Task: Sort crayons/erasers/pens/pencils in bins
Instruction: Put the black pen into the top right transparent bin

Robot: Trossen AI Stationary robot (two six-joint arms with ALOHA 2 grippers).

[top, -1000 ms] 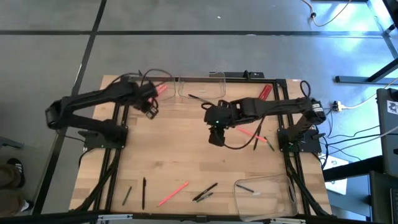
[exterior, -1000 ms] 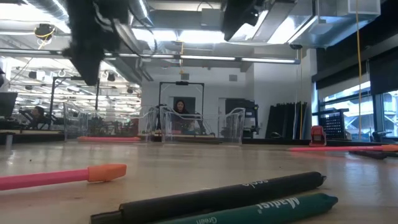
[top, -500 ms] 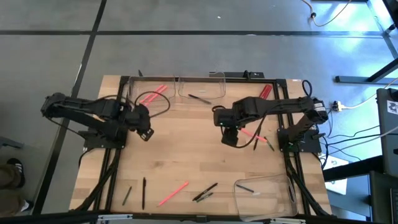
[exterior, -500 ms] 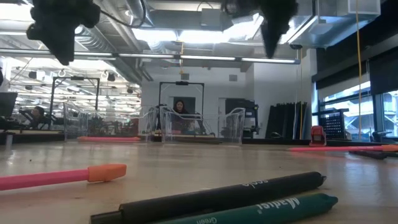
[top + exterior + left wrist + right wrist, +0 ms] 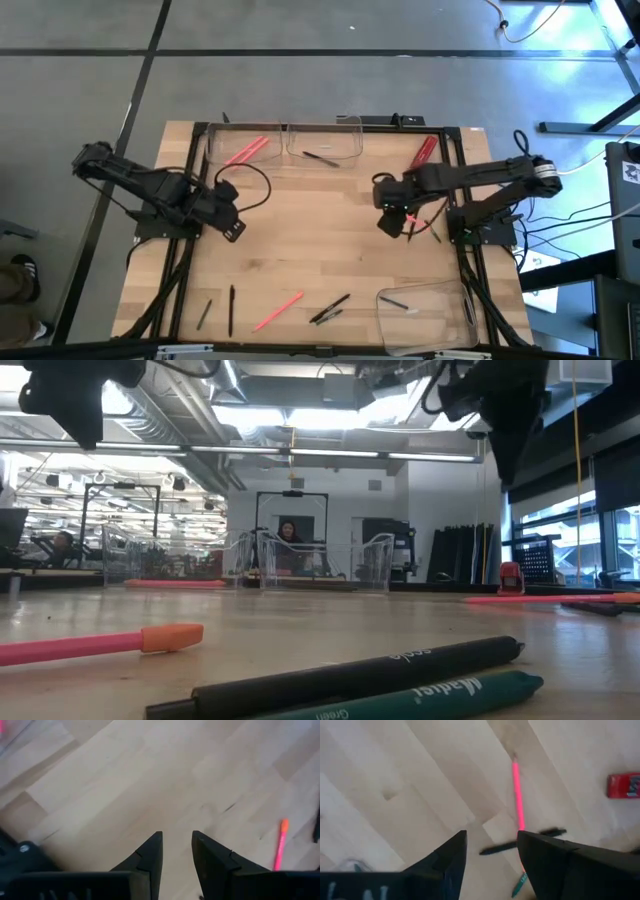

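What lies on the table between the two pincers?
Nothing: in the high view, bare wood runs from the left pincer to the right pincer. The pink pencil lies just past the right one.

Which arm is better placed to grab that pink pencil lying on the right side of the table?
The right. The right gripper hangs open right beside the pink pencil, which lies ahead of it in its wrist view. The left gripper is across the table, over bare wood.

Bright ceiling lights (image 5: pixel 300 418) glare in the low view; wrist views look soft, perhaps motion-blurred.
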